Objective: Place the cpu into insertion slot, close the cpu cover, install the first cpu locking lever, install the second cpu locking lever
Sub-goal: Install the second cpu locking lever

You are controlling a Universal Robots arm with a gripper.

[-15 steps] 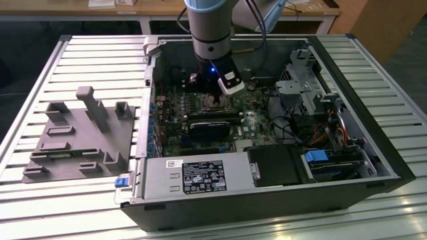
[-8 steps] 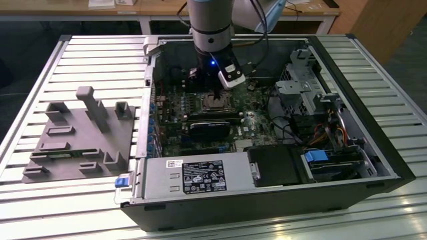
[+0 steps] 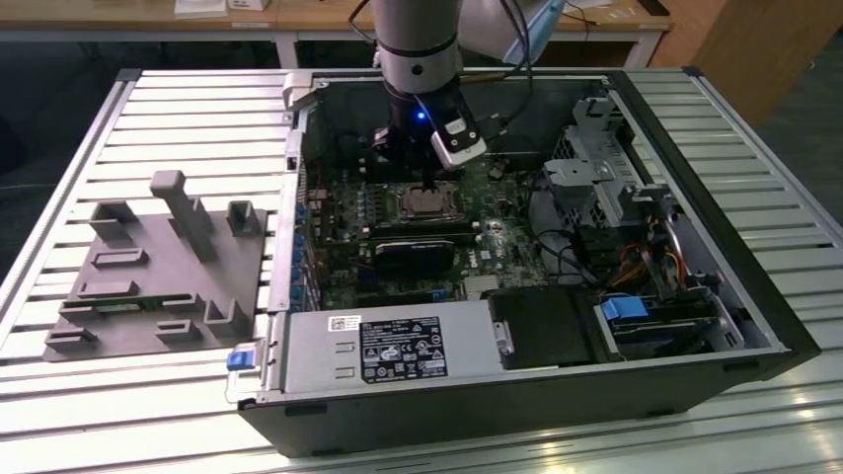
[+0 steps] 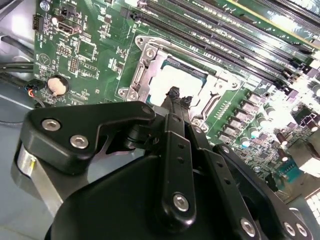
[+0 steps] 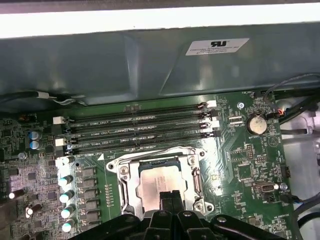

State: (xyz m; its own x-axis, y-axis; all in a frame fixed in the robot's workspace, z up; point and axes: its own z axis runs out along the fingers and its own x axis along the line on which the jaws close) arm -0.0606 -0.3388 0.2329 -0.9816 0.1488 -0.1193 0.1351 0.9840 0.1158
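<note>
gripper [image 5: 169, 199] narrow, fingertips together — just over cpu [image 5: 159, 181], seated in insertion slot [image 5: 125, 187].

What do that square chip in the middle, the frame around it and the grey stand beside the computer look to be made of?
The cpu appears to have a metal top: pale silvery-beige with a dull sheen. The cpu cover framing it looks like thin stamped steel, bright and reflective at the edges. The grey stand on the exterior view's left seems to be plastic, matte and uniformly grey, though painted metal can't be ruled out.
</note>
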